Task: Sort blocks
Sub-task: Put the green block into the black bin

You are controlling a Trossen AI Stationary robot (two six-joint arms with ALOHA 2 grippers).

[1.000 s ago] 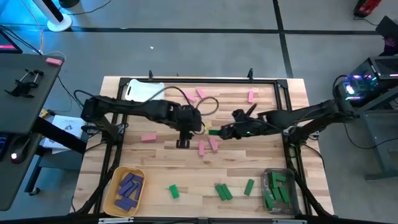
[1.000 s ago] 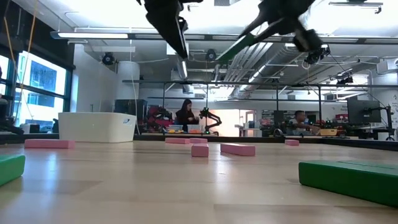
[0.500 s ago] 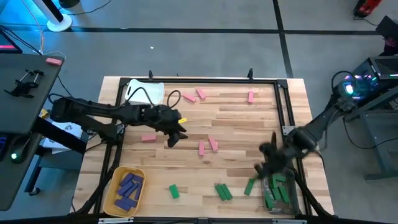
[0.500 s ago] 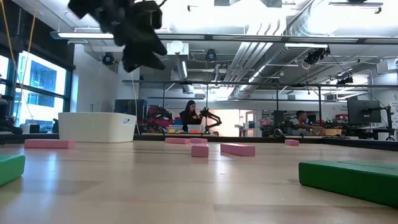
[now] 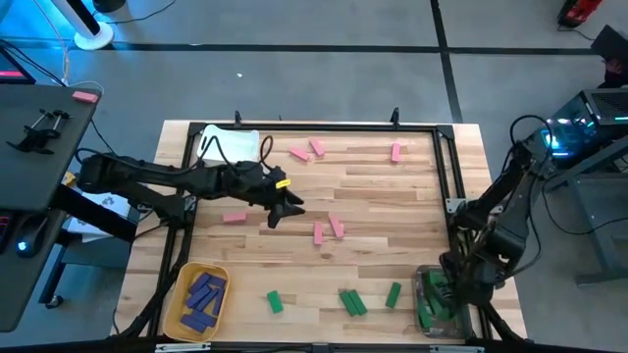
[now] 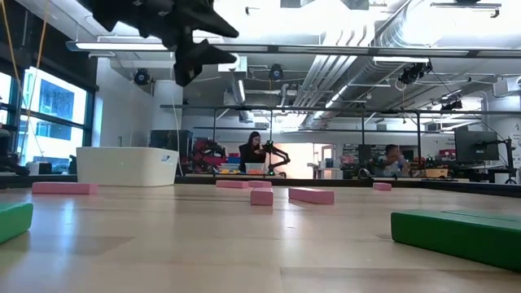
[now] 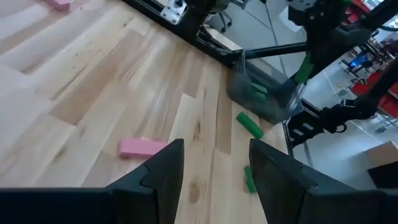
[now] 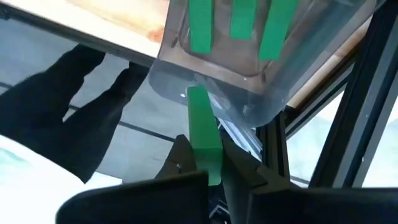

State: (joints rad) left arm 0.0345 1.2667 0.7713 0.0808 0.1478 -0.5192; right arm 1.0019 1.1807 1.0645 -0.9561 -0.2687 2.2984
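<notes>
Pink blocks lie flat on the table: two mid-table (image 5: 318, 232), one farther left (image 5: 234, 218), and others at the far side (image 5: 299, 153). Green blocks (image 5: 352, 302) lie near the front edge. My left gripper (image 5: 285, 208) hovers open over the table's middle, holding nothing, with a pink block (image 7: 142, 147) ahead of it. My right gripper (image 5: 453, 279) is at the near right corner above the clear bin (image 5: 439, 299). It is shut on a green block (image 8: 202, 134). The bin holds more green blocks (image 8: 242, 25). My right gripper pinches one end of the green block (image 8: 205, 163) between its two fingers. The block lies along the fingers and sticks out ahead of them. The fingers slant down from above. The block is lifted clear, its free end (image 8: 198, 96) pointing toward the clear bin's wall.
A yellow bin (image 5: 196, 299) with purple blocks sits at the near left corner. A white bin (image 5: 228, 145) stands at the far left. A black frame (image 5: 444, 167) runs along the table's edges. Bare wood lies between the pink and the green blocks.
My right gripper has swung from the table's middle to the near right corner, carrying the green block over the clear bin. My left gripper has drawn back slightly toward the left and tipped up from pointing down to nearly level, staying open.
</notes>
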